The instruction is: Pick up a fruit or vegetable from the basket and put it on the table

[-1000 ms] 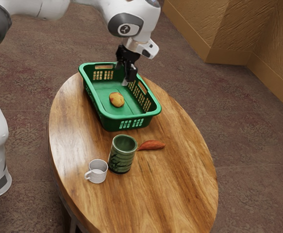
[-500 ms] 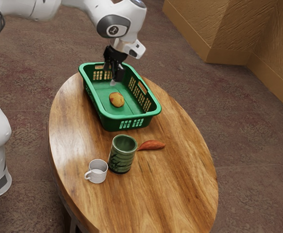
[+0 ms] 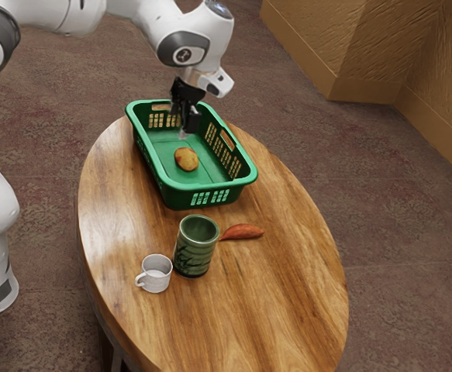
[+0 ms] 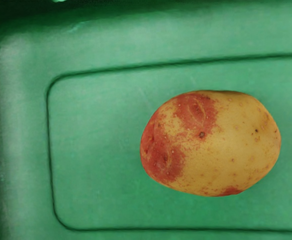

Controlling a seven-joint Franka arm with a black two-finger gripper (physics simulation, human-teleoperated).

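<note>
My gripper (image 3: 184, 132) hangs over the far part of the green basket (image 3: 173, 186), within its rim as seen in the exterior view. A yellow potato with red patches (image 3: 186, 159) lies on the basket floor, nearer the camera than my hand and apart from it. Seen from the wrist, the potato (image 4: 211, 144) rests alone on the green basket floor (image 4: 95, 150), its whole outline visible. The wooden table (image 3: 288, 294) holds the basket at its far end.
A reddish-orange elongated vegetable (image 3: 243, 232) lies on the table beside a tall green patterned cup (image 3: 195, 252). The small white mug (image 3: 155, 275) stands at that cup's other side. Basket walls surround the potato.
My hand has moved toward the exterior view's left over the basket, then slightly back to the right and lower. The potato, basket, cup and mug have stayed where they were.
</note>
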